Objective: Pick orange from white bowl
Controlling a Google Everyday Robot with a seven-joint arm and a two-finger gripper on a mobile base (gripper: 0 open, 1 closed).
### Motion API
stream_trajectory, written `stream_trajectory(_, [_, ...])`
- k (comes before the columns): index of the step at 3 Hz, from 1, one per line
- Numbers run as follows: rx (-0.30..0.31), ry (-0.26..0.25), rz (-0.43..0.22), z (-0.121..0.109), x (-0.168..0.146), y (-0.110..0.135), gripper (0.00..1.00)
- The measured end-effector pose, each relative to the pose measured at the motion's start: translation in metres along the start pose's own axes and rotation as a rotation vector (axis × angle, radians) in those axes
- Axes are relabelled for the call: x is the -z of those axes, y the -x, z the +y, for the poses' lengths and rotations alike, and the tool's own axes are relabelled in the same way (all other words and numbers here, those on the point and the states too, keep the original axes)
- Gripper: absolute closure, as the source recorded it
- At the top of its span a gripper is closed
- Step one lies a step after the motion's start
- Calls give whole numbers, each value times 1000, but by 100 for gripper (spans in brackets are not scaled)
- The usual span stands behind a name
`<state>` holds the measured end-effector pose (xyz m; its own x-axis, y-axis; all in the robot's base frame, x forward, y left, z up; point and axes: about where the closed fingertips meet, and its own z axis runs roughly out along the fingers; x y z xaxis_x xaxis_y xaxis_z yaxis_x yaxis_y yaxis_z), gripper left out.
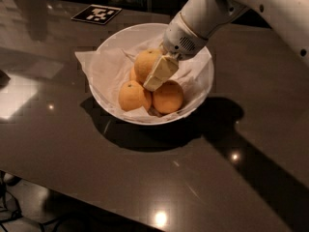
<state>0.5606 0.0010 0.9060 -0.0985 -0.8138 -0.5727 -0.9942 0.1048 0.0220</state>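
- The gripper reaches into the white bowl, touching the orange — whether it is clamped on it, I cannot tell.
- The orange lies in the bowl, atop the other oranges.

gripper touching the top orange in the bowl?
Cannot tell. In the camera view the gripper overlaps the right side of the top orange inside the white bowl; no gap shows, but overlap alone doesn't prove contact.
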Motion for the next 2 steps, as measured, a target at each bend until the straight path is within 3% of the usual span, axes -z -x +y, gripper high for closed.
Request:
stream_trajectory(1, [3, 0, -2, 2, 0, 1, 88])
stream_trajectory(2, [24, -9, -31, 15, 9, 13, 100])
